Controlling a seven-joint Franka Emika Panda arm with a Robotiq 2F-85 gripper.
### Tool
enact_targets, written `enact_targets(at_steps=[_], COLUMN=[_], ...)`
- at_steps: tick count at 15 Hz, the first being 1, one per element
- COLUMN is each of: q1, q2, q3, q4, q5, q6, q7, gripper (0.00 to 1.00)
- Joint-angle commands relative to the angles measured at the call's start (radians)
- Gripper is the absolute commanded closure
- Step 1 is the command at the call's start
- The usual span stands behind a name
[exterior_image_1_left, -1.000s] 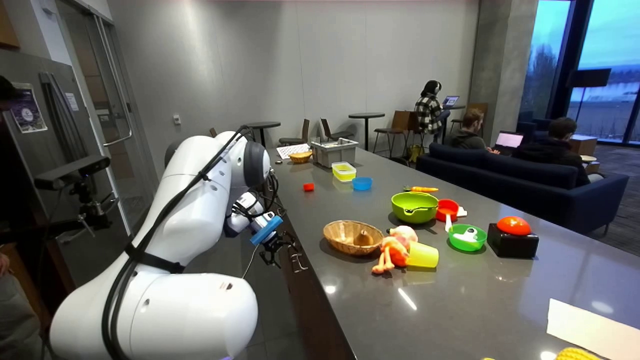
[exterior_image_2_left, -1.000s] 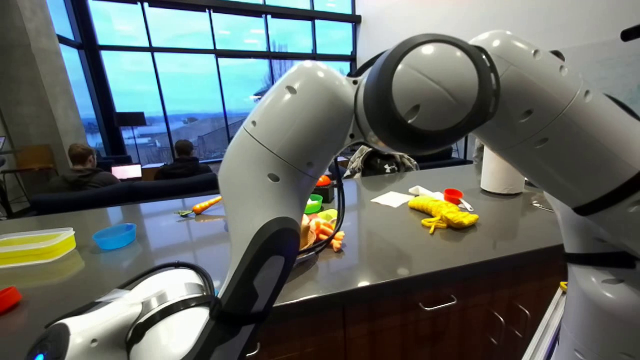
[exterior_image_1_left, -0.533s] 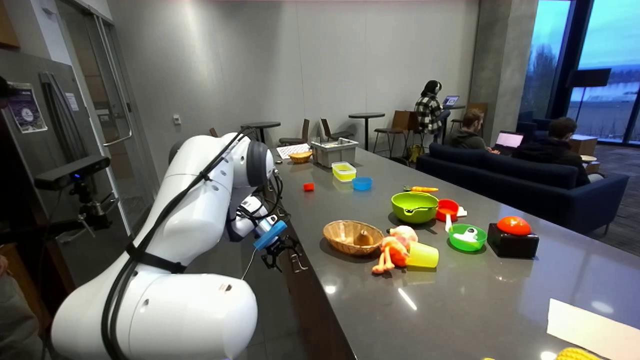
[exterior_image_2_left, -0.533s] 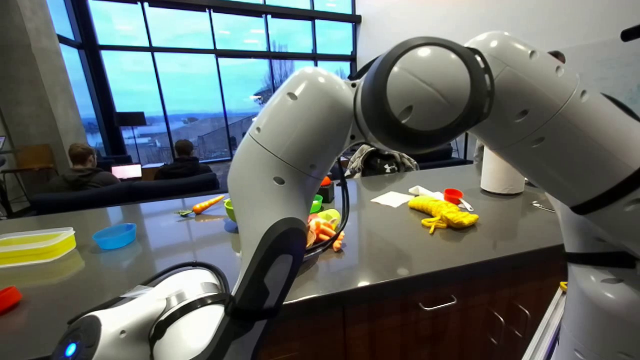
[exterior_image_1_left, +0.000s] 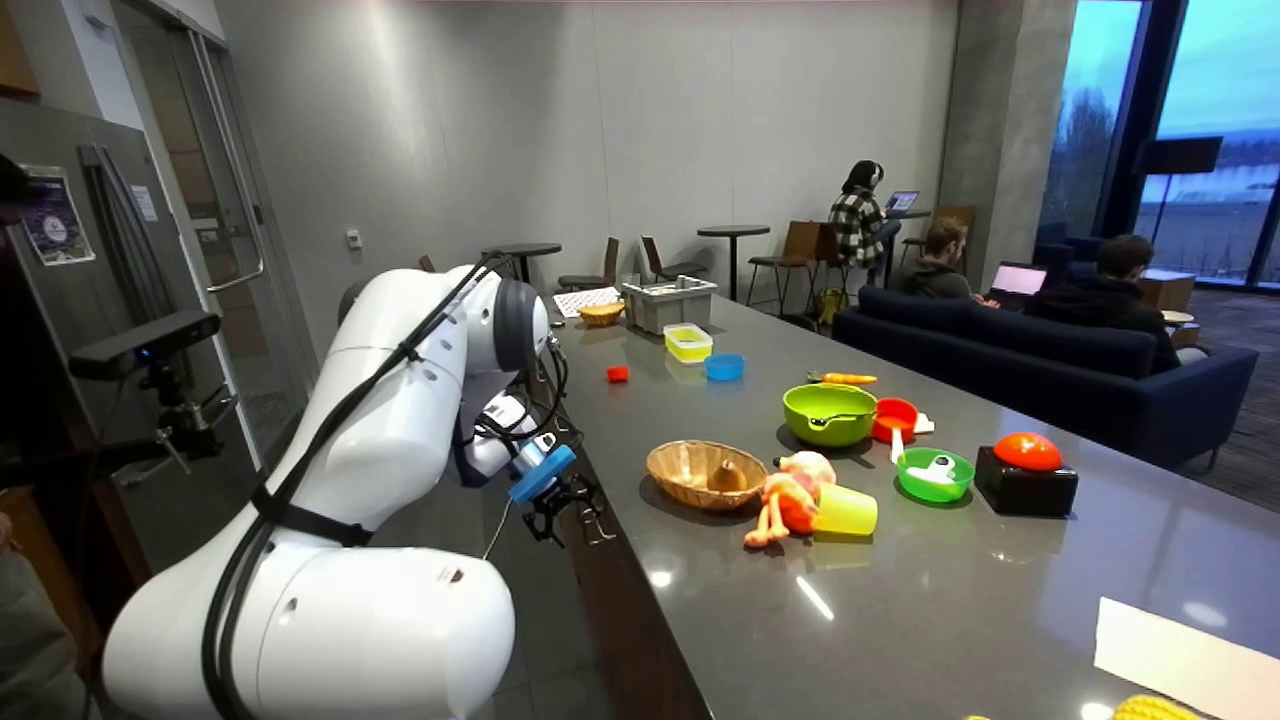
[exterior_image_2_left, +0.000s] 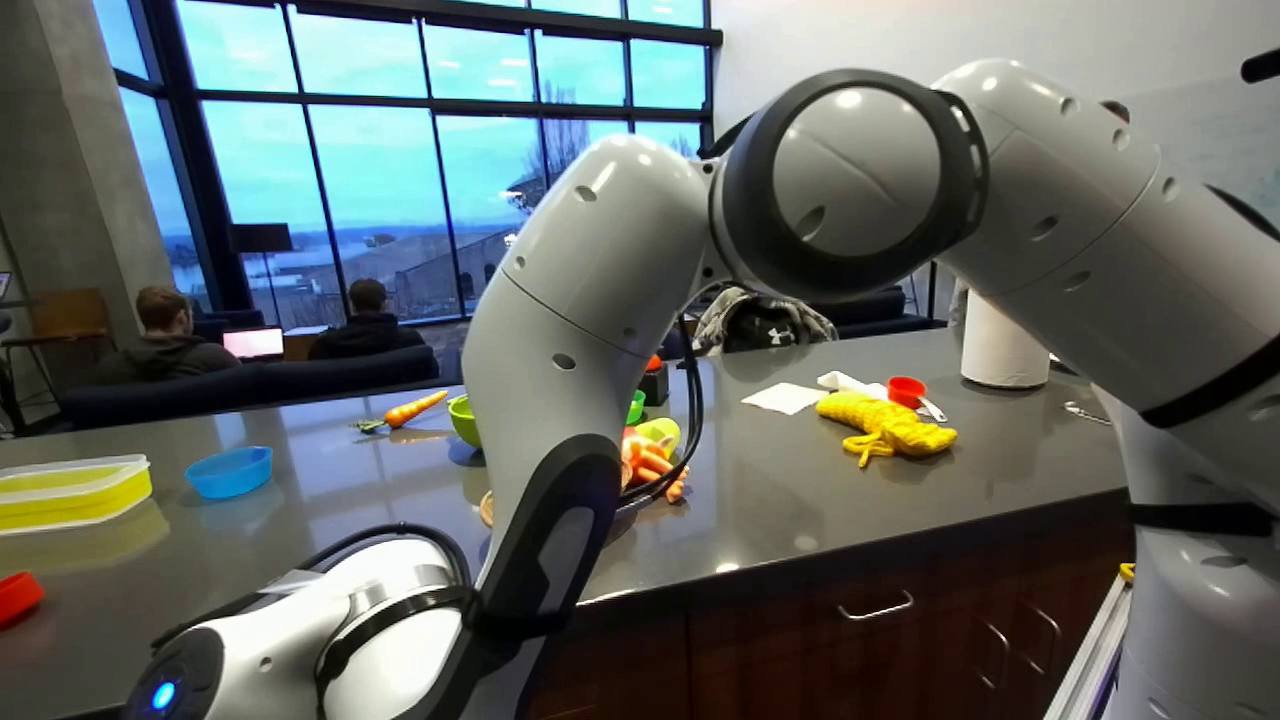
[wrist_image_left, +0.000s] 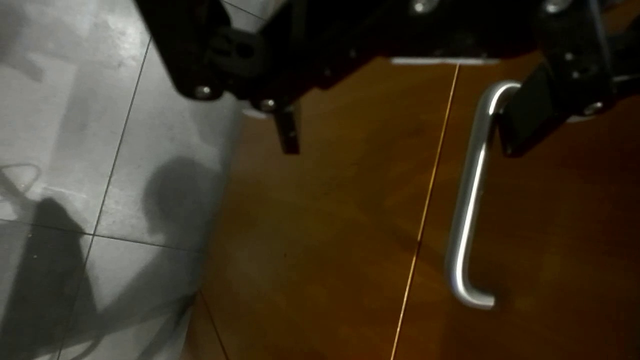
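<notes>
Handle: shiny metal; rounded bends

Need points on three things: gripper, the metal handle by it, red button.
Gripper (wrist_image_left: 400, 144): wrist view, midway between its fingertips.
Metal handle (wrist_image_left: 469, 200): wrist view, middle of the long bar.
Red button (exterior_image_1_left: 1028, 452): an exterior view, middle of the dome.

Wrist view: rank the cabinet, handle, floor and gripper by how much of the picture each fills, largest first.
1. cabinet
2. floor
3. gripper
4. handle
The picture's edge cuts off all but the handle, and nearness may make the gripper look bigger.
</notes>
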Motion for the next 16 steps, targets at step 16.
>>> enact_targets(at_steps=[16], q1=[-0.041], q2=[-0.073], q3=[-0.043], q4=[-0.078], q5=[-0.044], q6=[0.023], q7=[0.052], gripper=[0.0])
